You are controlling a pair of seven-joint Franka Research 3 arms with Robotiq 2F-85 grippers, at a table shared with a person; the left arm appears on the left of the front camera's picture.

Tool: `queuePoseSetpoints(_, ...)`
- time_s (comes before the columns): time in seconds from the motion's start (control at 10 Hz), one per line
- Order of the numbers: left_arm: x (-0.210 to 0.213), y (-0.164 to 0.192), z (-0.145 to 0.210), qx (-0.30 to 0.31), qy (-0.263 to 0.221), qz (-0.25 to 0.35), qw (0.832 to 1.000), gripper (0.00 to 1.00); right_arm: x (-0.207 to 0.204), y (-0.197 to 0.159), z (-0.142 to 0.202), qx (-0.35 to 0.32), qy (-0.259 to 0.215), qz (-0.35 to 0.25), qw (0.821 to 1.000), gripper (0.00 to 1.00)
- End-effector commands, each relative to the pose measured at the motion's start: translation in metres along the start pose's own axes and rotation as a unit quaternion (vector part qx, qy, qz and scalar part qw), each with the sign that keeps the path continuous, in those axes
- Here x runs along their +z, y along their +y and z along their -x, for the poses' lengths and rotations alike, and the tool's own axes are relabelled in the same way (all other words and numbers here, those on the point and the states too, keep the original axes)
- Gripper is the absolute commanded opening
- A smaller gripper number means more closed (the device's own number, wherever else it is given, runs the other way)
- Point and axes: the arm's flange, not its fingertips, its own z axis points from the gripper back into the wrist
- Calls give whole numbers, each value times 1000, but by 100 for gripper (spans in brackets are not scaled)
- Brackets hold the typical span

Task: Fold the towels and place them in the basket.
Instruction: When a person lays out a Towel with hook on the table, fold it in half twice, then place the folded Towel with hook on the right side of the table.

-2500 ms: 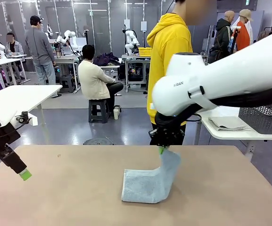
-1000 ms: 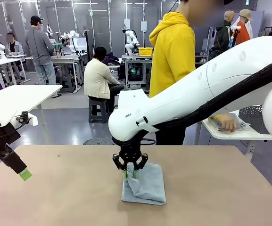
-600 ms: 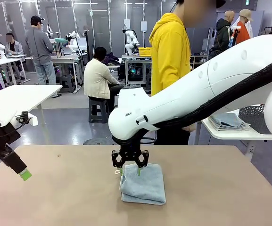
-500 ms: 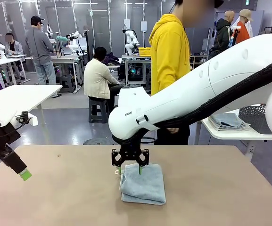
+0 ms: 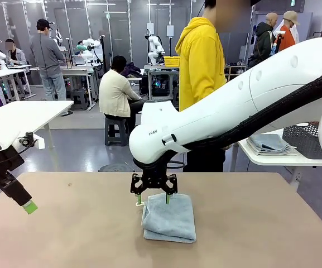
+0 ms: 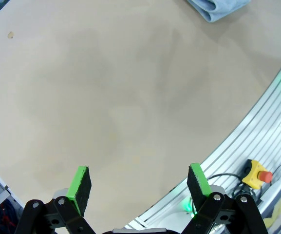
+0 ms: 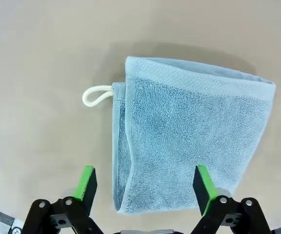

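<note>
- Basket [image 5: 311, 139]: right frame edge, partly behind my right arm [image 5: 250, 95].
- Towel [image 5: 169, 219]: pale blue, folded, mid-frame on the bench [image 5: 66, 234]; near square, long axis unclear to me; loop tag [image 7: 97, 95] points frame-left.
- Right gripper [image 5: 153, 199]: fingers apart, empty, above towel's far edge.
- Left gripper [image 6: 139, 183]: fingers apart above the bench.

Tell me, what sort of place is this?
Probably a robotics lab: a big white robot arm, its open gripper over a folded pale blue-grey terry towel; a yellow box with a red stop button; people at workbenches behind.
</note>
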Motion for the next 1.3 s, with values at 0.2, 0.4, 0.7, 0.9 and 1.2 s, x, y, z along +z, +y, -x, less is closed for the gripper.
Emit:
queuePoseSetpoints(0.2, -1, 1, -1, 0, -1, -5, 1000, 100, -1, 0, 0, 1, 0, 4, 1000, 100)
queuePoseSetpoints(0.4, -1, 1, -1, 0, -1, -5, 1000, 100, -1, 0, 0, 1, 0, 4, 1000, 100)
queuePoseSetpoints(0.7, -1, 1, -1, 0, -1, -5, 1000, 100, -1, 0, 0, 1, 0, 4, 1000, 100)
queuePoseSetpoints(0.9, -1, 1, -1, 0, -1, -5, 1000, 100, -1, 0, 0, 1, 0, 4, 1000, 100)
queuePoseSetpoints(1.2, -1, 1, -1, 0, -1, -5, 1000, 100, 26, -10, 21, 13, -12, -27, 999, 100)
